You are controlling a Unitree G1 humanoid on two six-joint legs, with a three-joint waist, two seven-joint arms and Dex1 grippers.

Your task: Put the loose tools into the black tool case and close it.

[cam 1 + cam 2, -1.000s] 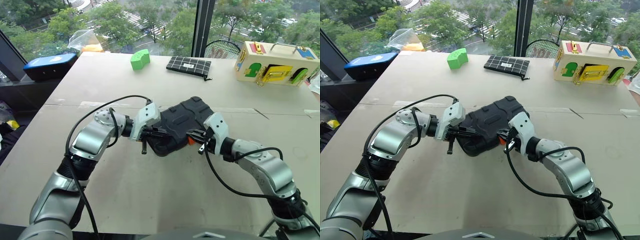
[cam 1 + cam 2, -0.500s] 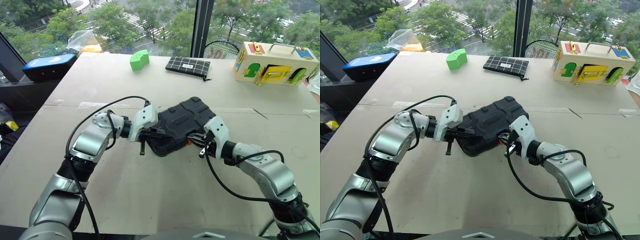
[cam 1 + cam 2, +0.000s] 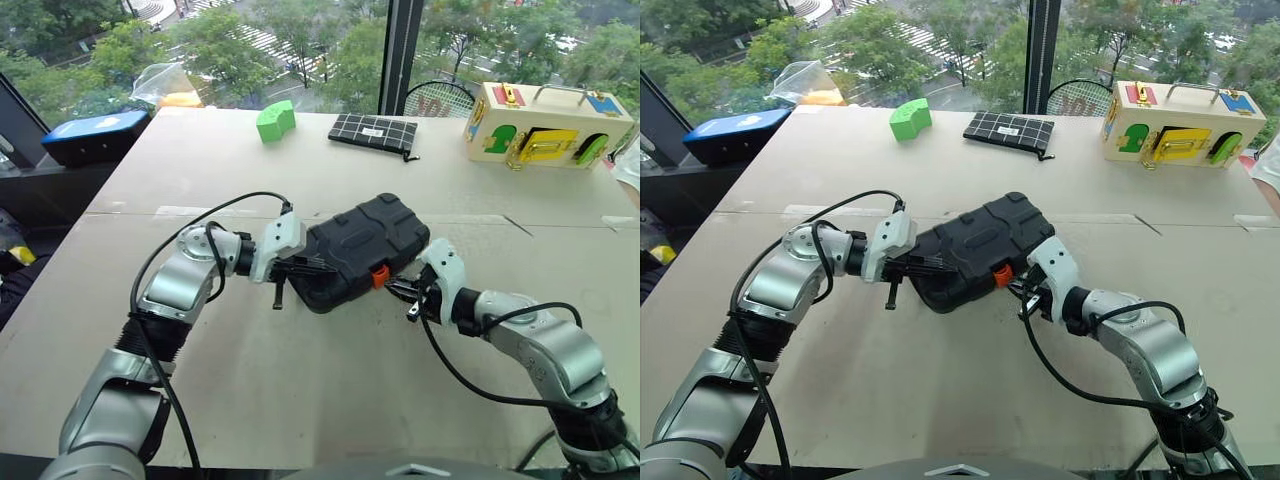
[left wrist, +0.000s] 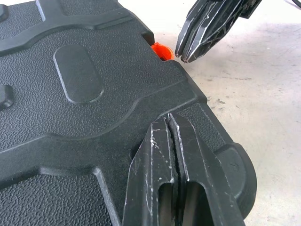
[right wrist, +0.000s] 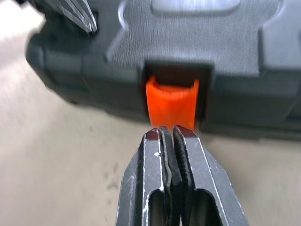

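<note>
The black tool case point(image 3: 365, 240) lies closed on the table, its small orange latch point(image 3: 379, 275) facing me. My left gripper point(image 3: 303, 268) is shut, and its tips point(image 4: 168, 118) rest on the ribbed lid near the case's left front corner. My right gripper point(image 3: 395, 289) is shut and empty. It sits low on the table just in front of the latch point(image 5: 171, 101), with its tips point(image 5: 168, 130) at the latch's lower edge. The loose tools are out of view.
Along the far edge of the table are a green block point(image 3: 275, 119), a flat black white-gridded pouch point(image 3: 376, 131) and a wooden box with coloured latches point(image 3: 545, 125). A blue-lidded dark box point(image 3: 95, 132) stands off the table's far left corner.
My right gripper has eased slightly back from the case's front, so the orange latch now shows fully. The left gripper stays on the lid, and the case has not moved.
</note>
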